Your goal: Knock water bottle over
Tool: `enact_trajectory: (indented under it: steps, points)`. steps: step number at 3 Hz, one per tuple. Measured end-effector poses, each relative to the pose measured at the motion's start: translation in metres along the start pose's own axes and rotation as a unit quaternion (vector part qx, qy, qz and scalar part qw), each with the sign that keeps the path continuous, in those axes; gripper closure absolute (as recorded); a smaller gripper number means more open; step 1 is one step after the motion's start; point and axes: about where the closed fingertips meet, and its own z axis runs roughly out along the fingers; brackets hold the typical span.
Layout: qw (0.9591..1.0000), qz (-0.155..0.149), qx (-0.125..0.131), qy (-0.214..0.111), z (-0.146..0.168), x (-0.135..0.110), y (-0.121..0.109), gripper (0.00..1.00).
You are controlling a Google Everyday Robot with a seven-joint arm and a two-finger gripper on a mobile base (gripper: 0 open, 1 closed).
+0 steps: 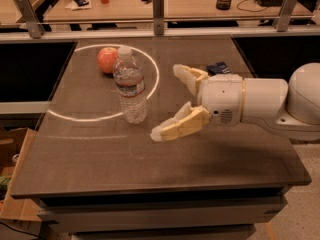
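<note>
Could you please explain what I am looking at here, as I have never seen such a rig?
This is a robot's white arm reaching in from the picture's right over a dark table. The single camera looks down on the table from its near side. At the arm's end is a two-finger claw, open and holding nothing, beside an upright water bottle and not touching it. An apple sits behind the bottle, and a dark packet lies behind the claw.

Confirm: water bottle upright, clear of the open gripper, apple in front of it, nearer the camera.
Not quite: the camera view shows the apple behind the water bottle, farther from the camera. The rest holds: upright, clear of the open gripper.
</note>
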Motion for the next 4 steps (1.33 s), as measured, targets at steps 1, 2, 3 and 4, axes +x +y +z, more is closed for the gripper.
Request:
enact_trajectory:
  steps: [1,2,3,4]
  points:
    - [0.9998,0.009,-0.017,-0.009,0.027,0.012,0.000,0.00]
    - [0.9993,0.009,-0.028,-0.025,0.051,0.018,-0.004,0.00]
    - [0.9986,-0.001,-0.035,-0.039,0.074,0.020,-0.014,0.00]
    - [0.9977,-0.008,-0.043,-0.051,0.093,0.021,-0.020,0.00]
